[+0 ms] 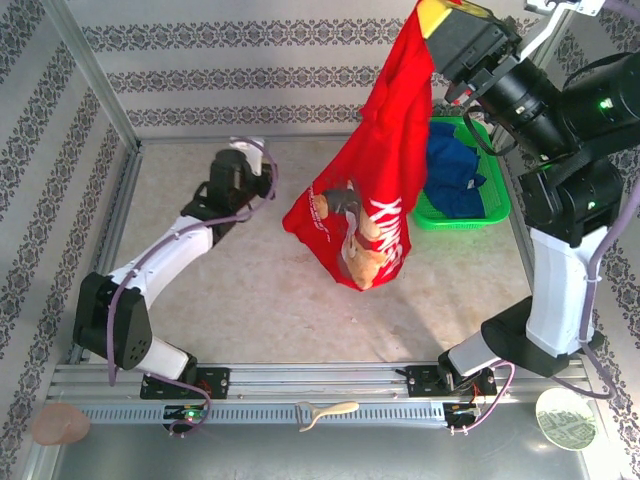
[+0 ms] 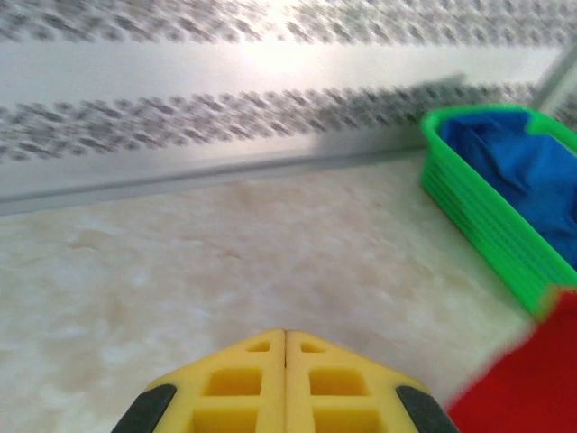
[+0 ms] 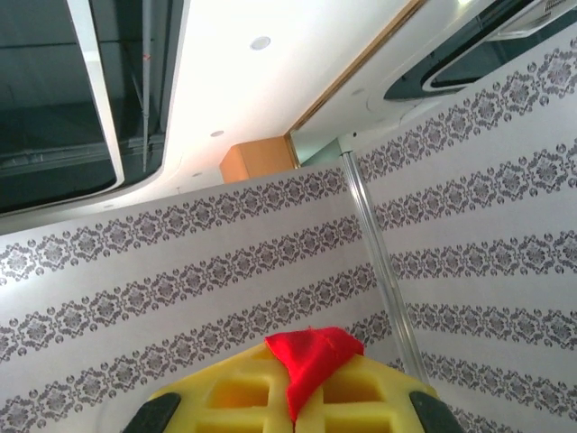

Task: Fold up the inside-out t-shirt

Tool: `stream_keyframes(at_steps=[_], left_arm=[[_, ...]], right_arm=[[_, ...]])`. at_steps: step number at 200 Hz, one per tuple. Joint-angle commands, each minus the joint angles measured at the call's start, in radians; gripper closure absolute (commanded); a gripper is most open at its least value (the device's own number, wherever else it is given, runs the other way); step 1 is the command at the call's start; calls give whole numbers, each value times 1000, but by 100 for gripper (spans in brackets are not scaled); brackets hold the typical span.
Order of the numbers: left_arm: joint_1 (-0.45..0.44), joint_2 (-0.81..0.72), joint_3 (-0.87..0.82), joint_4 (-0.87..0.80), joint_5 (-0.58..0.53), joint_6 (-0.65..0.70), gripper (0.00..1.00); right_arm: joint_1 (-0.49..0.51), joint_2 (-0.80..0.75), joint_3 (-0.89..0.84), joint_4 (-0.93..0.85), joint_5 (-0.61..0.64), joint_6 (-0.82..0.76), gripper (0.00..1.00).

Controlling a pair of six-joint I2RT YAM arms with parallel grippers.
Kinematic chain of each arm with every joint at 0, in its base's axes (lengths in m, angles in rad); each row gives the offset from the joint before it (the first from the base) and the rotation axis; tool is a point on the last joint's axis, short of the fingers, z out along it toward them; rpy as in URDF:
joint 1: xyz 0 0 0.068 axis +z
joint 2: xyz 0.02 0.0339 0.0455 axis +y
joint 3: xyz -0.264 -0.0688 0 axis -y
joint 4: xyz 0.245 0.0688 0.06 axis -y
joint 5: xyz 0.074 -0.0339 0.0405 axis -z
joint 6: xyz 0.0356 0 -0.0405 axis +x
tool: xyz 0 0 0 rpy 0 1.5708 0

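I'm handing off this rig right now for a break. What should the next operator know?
Right tool: shut on an edge of the red t-shirt, raised high; shirt hangs bunched over the table.
Left tool: shut, empty, low over the table, apart from the shirt.
Blue garment lies in the green basket.
Done: shirt lifted. Left: lay it flat, then fold; no fold made yet.

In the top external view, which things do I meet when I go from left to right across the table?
left gripper → inside-out t-shirt, hanging in the air → green basket holding the blue garment
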Motion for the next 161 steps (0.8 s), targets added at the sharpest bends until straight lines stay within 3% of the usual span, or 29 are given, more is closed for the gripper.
stream_keyframes(at_steps=[1, 15, 30, 45, 58, 77, 88, 116, 133, 142, 145, 155, 161], left_arm=[[97, -15, 64, -89, 105, -53, 90], [120, -67, 29, -59, 176, -82, 65], [112, -167, -81, 27, 273, -147, 54], [58, -288, -215, 104, 324, -213, 49], [-41, -402, -321, 145, 317, -230, 46], [-219, -554, -438, 148, 224, -224, 41], [-274, -613, -490, 163, 182, -255, 41], [-297, -676, -587, 185, 85, -308, 41], [-297, -679, -571, 122, 47, -283, 41], [-297, -672, -554, 76, 22, -280, 40], [-298, -670, -551, 66, 17, -279, 40], [-298, -666, -543, 43, 7, -274, 39], [-297, -663, -539, 31, -5, -281, 37]], right_arm=[[5, -12, -48, 8, 47, -29, 100], [12, -24, -98, 17, 57, -41, 100], [20, -33, -140, 17, 68, -61, 100], [28, -39, -179, 19, 82, -82, 100], [35, -45, -211, 18, 95, -100, 100], [57, -55, -271, 27, 119, -124, 100], [72, -55, -314, 43, 137, -137, 100], [90, 75, -344, 79, 214, -168, 100], [87, 247, -236, 67, 271, -205, 100], [78, 383, -92, 12, 291, -232, 100], [71, 419, -35, -17, 291, -236, 92], [46, 619, 191, -147, 283, -248, 45], [33, 704, 335, -248, 294, -249, 32]])
